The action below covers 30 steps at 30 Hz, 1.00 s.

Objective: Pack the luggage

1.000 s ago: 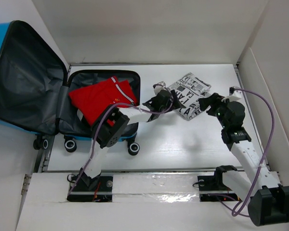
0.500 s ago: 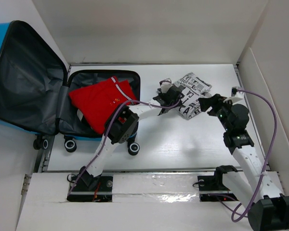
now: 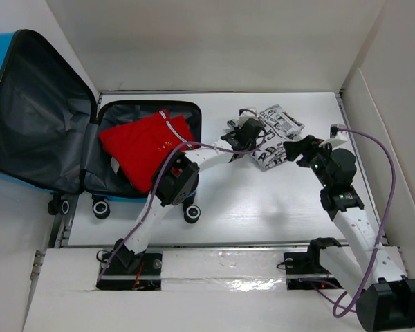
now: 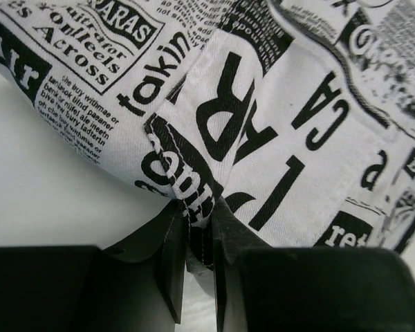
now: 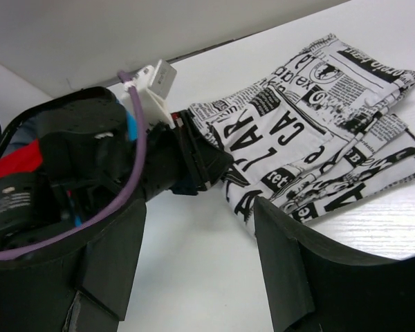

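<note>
The left arm (image 3: 174, 185) stretches from the table's near edge toward its far middle; the left gripper (image 3: 251, 133) is pinched tight on a fold of newsprint cloth (image 4: 277, 124); the right arm (image 3: 346, 207) leans in from the right side; the right gripper (image 3: 295, 149) is spread wide, holding nothing.

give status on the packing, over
Left fingers shut on newsprint cloth. Right fingers open beside it. Luggage open, red garment inside. Nothing blocking the way.

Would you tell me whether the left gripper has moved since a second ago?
Yes. The left gripper has moved slightly toward the table's far side, over the newspaper-print cloth, its fingers now shut on it.
</note>
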Motion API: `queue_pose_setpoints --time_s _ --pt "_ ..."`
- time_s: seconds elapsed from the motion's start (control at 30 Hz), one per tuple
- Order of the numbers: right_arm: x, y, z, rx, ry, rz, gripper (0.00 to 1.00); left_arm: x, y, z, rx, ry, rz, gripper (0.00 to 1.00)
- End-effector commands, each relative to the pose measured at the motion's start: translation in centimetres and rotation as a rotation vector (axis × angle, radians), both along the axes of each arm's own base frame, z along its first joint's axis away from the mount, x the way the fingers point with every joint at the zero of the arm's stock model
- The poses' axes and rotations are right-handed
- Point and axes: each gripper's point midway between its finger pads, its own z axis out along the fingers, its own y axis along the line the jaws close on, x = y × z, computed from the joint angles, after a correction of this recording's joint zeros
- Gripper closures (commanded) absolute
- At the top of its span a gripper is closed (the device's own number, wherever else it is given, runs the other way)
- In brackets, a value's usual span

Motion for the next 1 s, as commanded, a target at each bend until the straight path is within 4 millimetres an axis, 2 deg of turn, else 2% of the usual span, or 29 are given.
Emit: queue_pose_setpoints --time_s 0.0,0.07,0.1,0.17,0.2,0.27,0.3,0.33,0.37,0.4,0.43,0.47,0.5,0.53,0.57,0.6,0.63,0.67,0.7,0.73,0.8,0.87,0.97 --pt "0.1 0.0 0.9 -0.009 -0.034 0.009 0.31 0.3 2.0 16.0 -0.05 -0.239 -0.069 1.0" --pt "0.1 -0.1 0.9 -0.008 -0.034 0.004 0.31 -0.3 3.4 18.3 -0.044 -0.264 -0.088 1.0" --pt "0.1 -0.1 0.8 -0.008 -0.035 0.004 0.31 0.0 5.5 21.7 -0.069 -0.303 -0.069 1.0" --pt "0.2 0.0 0.7 -0.008 -0.032 0.007 0.31 -0.3 7.9 23.0 -0.095 -0.295 -0.069 1.0" --pt "0.3 0.1 0.7 -0.008 -0.034 0.01 0.31 0.0 10.8 24.3 -0.132 -0.293 -0.042 1.0" --pt "0.5 0.2 0.3 -0.009 -0.02 0.015 0.31 0.3 14.1 25.1 -0.175 -0.285 -0.014 1.0" --pt "0.5 0.2 0.2 -0.01 -0.016 0.016 0.31 -0.2 16.2 27.0 -0.204 -0.308 0.011 1.0" --pt "0.5 0.3 0.2 -0.01 -0.014 0.024 0.31 0.5 19.6 25.0 -0.196 -0.266 0.07 1.0" --pt "0.6 0.3 0.2 -0.01 -0.011 0.026 0.31 0.5 21.5 24.5 -0.198 -0.256 0.098 1.0" --pt "0.5 0.4 0.2 -0.011 -0.012 0.029 0.31 0.0 23.7 25.4 -0.207 -0.27 0.131 1.0" --pt "0.5 0.4 0.3 -0.013 -0.012 0.029 0.31 0.3 27.7 22.6 -0.187 -0.216 0.214 1.0" --pt "0.5 0.4 0.3 -0.012 -0.014 0.03 0.31 -0.1 29.9 21.5 -0.183 -0.19 0.253 1.0" --pt "0.3 0.4 0.4 -0.012 -0.017 0.029 0.31 -0.9 31.9 22.1 -0.196 -0.204 0.285 1.0" --pt "0.2 0.5 0.5 -0.01 -0.019 0.036 0.31 -1.9 33.7 19.1 -0.188 -0.144 0.314 1.0" --pt "0.2 0.5 0.6 -0.01 -0.024 0.036 0.31 -2.1 37.8 18.4 -0.199 -0.141 0.406 1.0" --pt "0.2 0.5 0.6 -0.009 -0.026 0.036 0.31 -3.1 39.5 18.8 -0.22 -0.156 0.426 1.0" --pt "0.2 0.6 0.5 -0.009 -0.024 0.044 0.31 -4.2 40.9 16.2 -0.231 -0.105 0.449 1.0" --pt "0.2 0.7 0.6 -0.007 -0.025 0.047 0.31 -4.8 44.1 15.7 -0.24 -0.105 0.522 1.0" --pt "0.2 0.7 0.6 -0.007 -0.025 0.051 0.31 -5.6 45.3 15.6 -0.245 -0.111 0.546 1.0" --pt "0.1 1.0 0.5 -0.004 -0.02 0.065 0.31 -6.6 46.1 13.8 -0.237 -0.078 0.572 1.0" --pt "0.1 1.1 0.6 -0.005 -0.022 0.073 0.31 -7.6 47.8 12.7 -0.218 -0.057 0.631 1.0" --pt "0.2 1.0 0.4 -0.006 -0.017 0.07 0.31 -8.2 48.0 12.0 -0.201 -0.008 0.65 1.0" --pt "0.1 1.2 0.4 -0.005 -0.016 0.082 0.31 -8.9 49.0 11.9 -0.151 0.017 0.697 1.0"
